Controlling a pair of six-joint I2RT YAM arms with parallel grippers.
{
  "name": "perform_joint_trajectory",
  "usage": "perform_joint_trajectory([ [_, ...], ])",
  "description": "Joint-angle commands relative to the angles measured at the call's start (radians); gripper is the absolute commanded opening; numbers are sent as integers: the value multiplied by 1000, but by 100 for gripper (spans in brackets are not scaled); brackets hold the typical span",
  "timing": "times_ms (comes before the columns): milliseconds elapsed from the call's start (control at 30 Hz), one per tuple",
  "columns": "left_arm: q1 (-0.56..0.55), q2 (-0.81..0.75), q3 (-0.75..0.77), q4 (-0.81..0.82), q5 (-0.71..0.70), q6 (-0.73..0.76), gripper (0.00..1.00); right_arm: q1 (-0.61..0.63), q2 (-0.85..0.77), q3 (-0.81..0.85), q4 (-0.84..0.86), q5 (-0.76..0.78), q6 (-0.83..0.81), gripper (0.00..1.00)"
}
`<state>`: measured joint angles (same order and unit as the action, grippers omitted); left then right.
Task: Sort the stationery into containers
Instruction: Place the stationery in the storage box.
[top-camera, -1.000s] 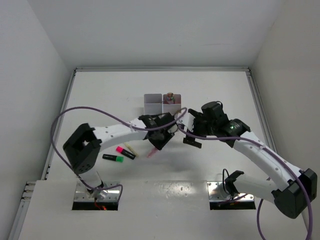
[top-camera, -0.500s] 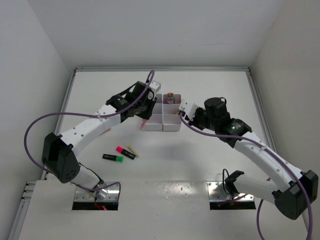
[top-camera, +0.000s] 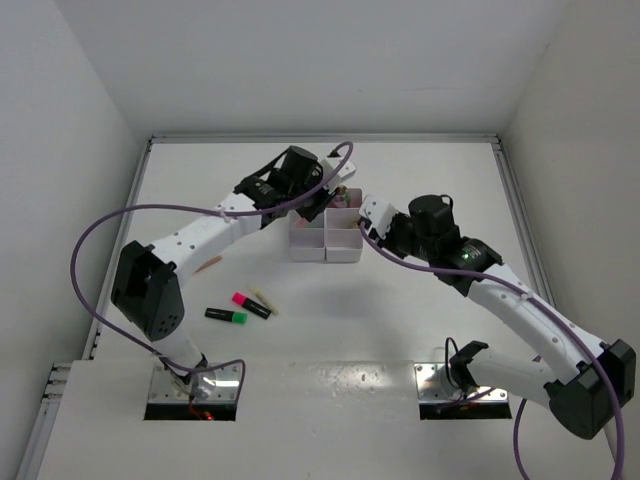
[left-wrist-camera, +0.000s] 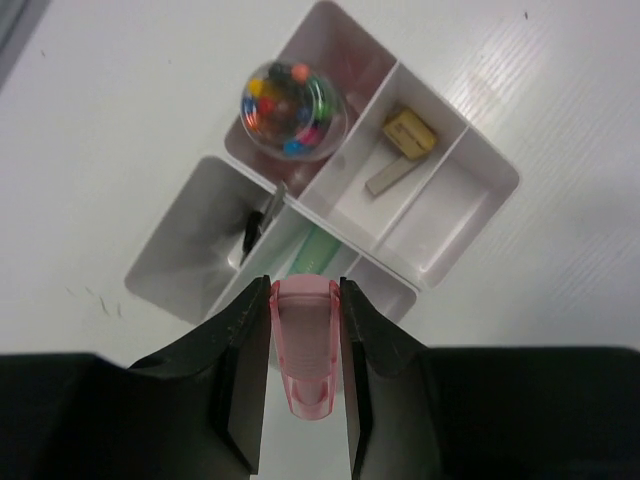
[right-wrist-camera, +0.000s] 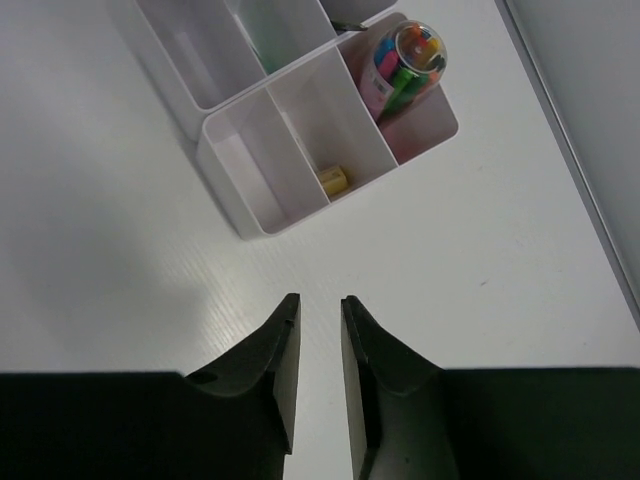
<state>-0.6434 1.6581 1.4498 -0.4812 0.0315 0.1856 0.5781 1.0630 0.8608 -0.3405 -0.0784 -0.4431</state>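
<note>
My left gripper (left-wrist-camera: 305, 360) is shut on a translucent pink piece (left-wrist-camera: 308, 345) and hangs over the white organiser tray (left-wrist-camera: 505, 180). A pastel green piece (left-wrist-camera: 315, 250) and a dark item (left-wrist-camera: 255, 225) lie in the compartments just below it. In the top view the left gripper (top-camera: 318, 200) is above the back of the tray (top-camera: 340, 256). My right gripper (right-wrist-camera: 320, 310) hovers over bare table beside the tray (right-wrist-camera: 225, 175), its jaws a narrow gap apart and empty. A pink highlighter (top-camera: 250, 304), a green highlighter (top-camera: 227, 316) and a tan stick (top-camera: 263, 299) lie on the table at front left.
A clear round jar of coloured pens (left-wrist-camera: 290, 97) stands in one corner compartment. A tan eraser (left-wrist-camera: 410, 135) sits in a compartment beside it. A thin peach stick (top-camera: 208, 265) lies left of the tray, under the left arm. White walls close in the table on three sides.
The left arm carried the pink piece from in front of the tray to above it. The right gripper drew back to the tray's right side and narrowed its jaws.
</note>
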Motion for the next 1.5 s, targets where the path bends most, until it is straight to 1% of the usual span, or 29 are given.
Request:
perform_joint_trajectory([
  [0,47,0,0,147,82,118,9,-1,-17,-6,37,0,18,24],
  [33,47,0,0,157,114,129,9,-1,-17,-6,37,-9,18,24],
  [67,59,11,0,158,131,129,9,-1,-17,-6,37,-9,18,26],
  [100,59,20,0,171,140,143,9,-1,-17,-6,37,-9,18,29],
  [233,80,66,0,184,163,153,9,-1,-17,-16,37,-9,18,32],
  [433,108,97,-18,193,226,153,9,-1,-17,-26,46,9,18,33],
  [600,131,97,-69,230,217,153,9,-1,-17,-26,46,9,18,33],
  [633,143,97,-81,239,217,143,13,-1,-17,-26,46,9,18,33],
  [667,143,97,-81,239,217,134,13,-1,-17,-26,55,9,18,33],
  [767,162,97,-101,250,217,124,26,-1,-8,-26,55,9,18,34],
  [800,162,97,-101,250,217,124,36,-1,-8,-26,55,9,18,34],
  [867,171,97,-101,250,206,115,43,-1,-8,-26,55,9,18,34],
  [933,171,97,-101,259,206,115,45,-1,-8,-26,55,9,18,34],
  [1000,171,97,-101,259,206,115,48,-1,-8,-26,55,9,18,34],
  [1100,171,88,-101,268,206,106,50,-1,-8,-26,55,9,18,35],
  [1200,171,42,-92,268,229,74,50,-1,-8,-26,55,9,18,35],
  [1267,171,-1,-83,289,243,23,50,-1,-8,-26,46,0,9,42],
  [1300,171,-29,-94,300,243,-4,48,-1,-8,-26,46,0,9,46],
  [1333,171,-97,-107,340,216,-44,37,-1,-8,-26,46,-12,9,65],
  [1367,171,-138,-123,358,171,-171,26,-1,-8,-35,46,-12,9,80],
  [1400,180,-177,-162,371,30,-257,9,-1,-8,-36,46,-21,9,90],
  [1433,180,-258,-189,371,-45,-344,0,-1,-8,-36,46,-37,9,94],
  [1467,180,-296,-218,348,-124,-523,0,-1,-8,-36,35,-37,9,93],
])
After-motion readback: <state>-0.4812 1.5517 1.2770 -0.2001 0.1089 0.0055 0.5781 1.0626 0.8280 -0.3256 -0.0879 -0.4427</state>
